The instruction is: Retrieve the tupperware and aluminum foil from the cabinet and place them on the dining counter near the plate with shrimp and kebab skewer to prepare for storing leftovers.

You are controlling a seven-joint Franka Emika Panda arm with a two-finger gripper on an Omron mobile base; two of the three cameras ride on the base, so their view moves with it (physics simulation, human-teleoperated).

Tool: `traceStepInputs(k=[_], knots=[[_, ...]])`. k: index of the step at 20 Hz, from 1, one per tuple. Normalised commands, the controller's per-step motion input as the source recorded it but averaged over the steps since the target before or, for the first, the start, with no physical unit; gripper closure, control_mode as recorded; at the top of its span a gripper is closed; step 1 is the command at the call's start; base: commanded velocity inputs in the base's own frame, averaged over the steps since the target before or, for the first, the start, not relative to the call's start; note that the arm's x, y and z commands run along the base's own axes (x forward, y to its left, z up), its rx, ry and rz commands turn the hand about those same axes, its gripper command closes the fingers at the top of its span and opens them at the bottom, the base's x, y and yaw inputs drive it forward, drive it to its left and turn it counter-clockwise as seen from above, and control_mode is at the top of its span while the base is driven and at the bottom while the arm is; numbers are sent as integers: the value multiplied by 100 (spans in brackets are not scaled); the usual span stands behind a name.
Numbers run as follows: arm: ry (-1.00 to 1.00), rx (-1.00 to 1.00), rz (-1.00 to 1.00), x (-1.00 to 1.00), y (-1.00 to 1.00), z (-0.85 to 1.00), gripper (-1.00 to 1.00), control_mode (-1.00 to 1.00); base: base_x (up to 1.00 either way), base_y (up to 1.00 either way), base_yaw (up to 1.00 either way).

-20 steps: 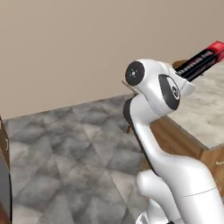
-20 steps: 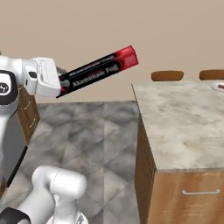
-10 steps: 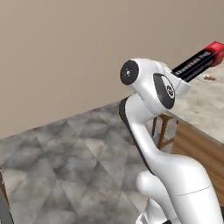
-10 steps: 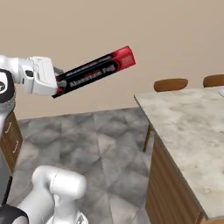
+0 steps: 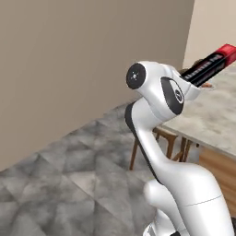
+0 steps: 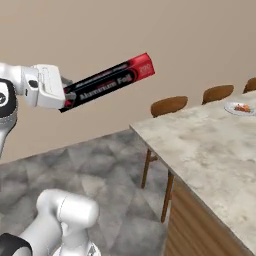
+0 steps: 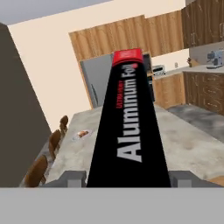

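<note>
Hand view: aluminum foil (image 7: 129, 127) hides pincer (image 7: 127, 178) tips.

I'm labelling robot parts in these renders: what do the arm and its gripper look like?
The arm is glossy white with rounded, bulbous links, a dark seam at the joints and a dark grey round cap with a small centre mark on one joint. The gripper sits on a boxy white hand; its fingers are small and dark grey. No cables show.

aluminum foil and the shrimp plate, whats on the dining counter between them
Bare marbled dining counter in the right base view; nothing stands between the held aluminum foil and the plate.
</note>
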Motion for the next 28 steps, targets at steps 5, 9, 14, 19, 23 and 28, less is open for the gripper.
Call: traceStepInputs(k=[5, 9, 14, 19, 23, 28], knots=[[0, 0, 0, 0, 0, 0, 100, 100, 100, 75, -51], [0, 0, 0, 0, 0, 0, 100, 100, 87, 100, -42], [0, 0, 0, 0, 0, 0, 100, 100, 91, 100, -36], [0, 0, 0, 0, 0, 0, 100, 100, 100, 100, -40], [0, 0, 0, 0, 0, 0, 100, 100, 100, 100, -41], [0, 0, 0, 0, 0, 0, 100, 100, 100, 95, -47]])
